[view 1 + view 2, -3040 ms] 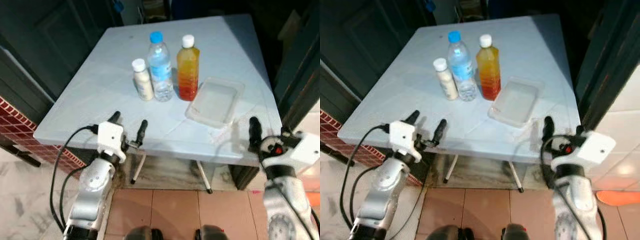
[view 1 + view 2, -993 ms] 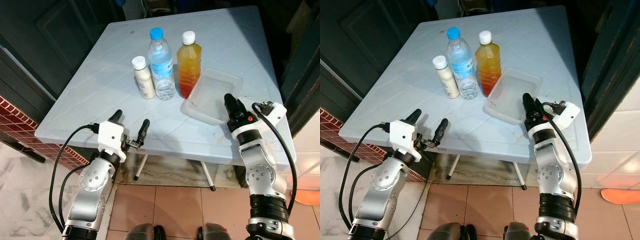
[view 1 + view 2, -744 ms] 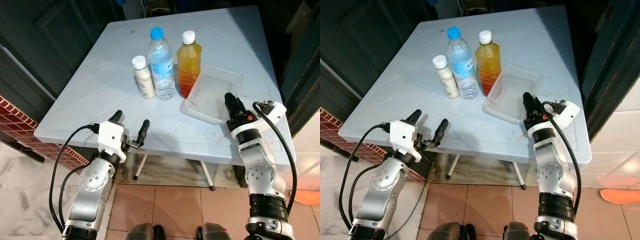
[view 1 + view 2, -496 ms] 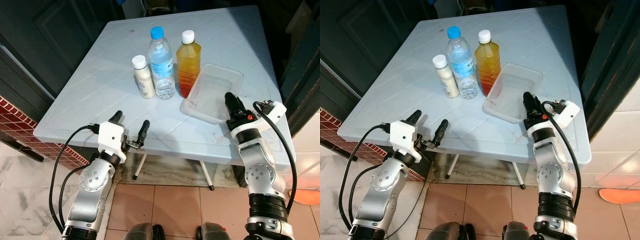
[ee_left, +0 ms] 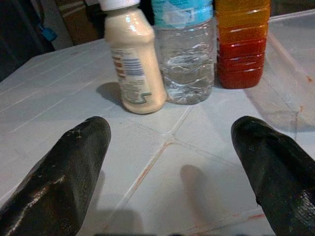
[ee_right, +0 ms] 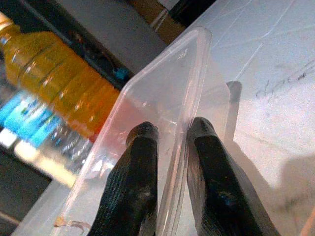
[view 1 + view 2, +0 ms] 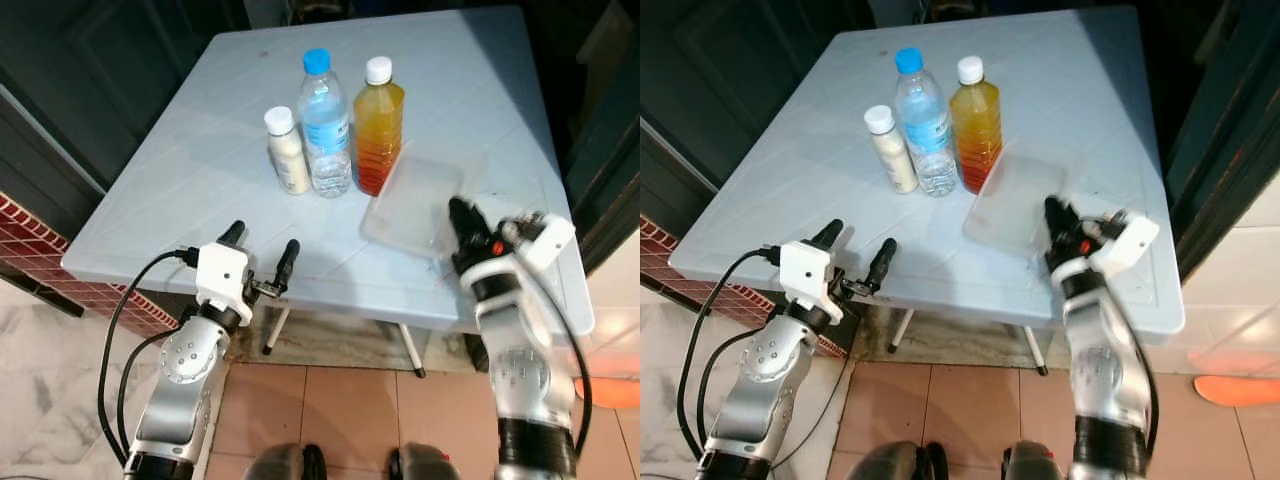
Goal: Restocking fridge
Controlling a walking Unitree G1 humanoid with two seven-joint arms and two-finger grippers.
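The rim of the clear rectangular plastic container (image 6: 162, 142) is pinched between the two black fingers of the right gripper (image 6: 172, 147), one finger inside the wall and one outside. From the head views the container (image 7: 412, 200) appears tilted, its near edge raised off the pale blue-white square table (image 7: 200, 180), though motion blur there leaves the exact lift uncertain.

Just beyond the container, on the far side from the right gripper (image 7: 462, 222), three bottles stand upright in a close row: the orange juice bottle with a white cap (image 7: 378, 127) nearest, then the clear water bottle with a blue cap and label (image 7: 326, 124), then the small cream-coloured bottle with a white cap (image 7: 288, 152).

The left gripper (image 7: 258, 250) is held at the table's near edge with its fingers spread apart and nothing between them; the bottles lie straight ahead of it, well apart.

No fridge is visible. The task is judged to be at its start: one item has been grasped, none stowed, and the three bottles are left untouched.
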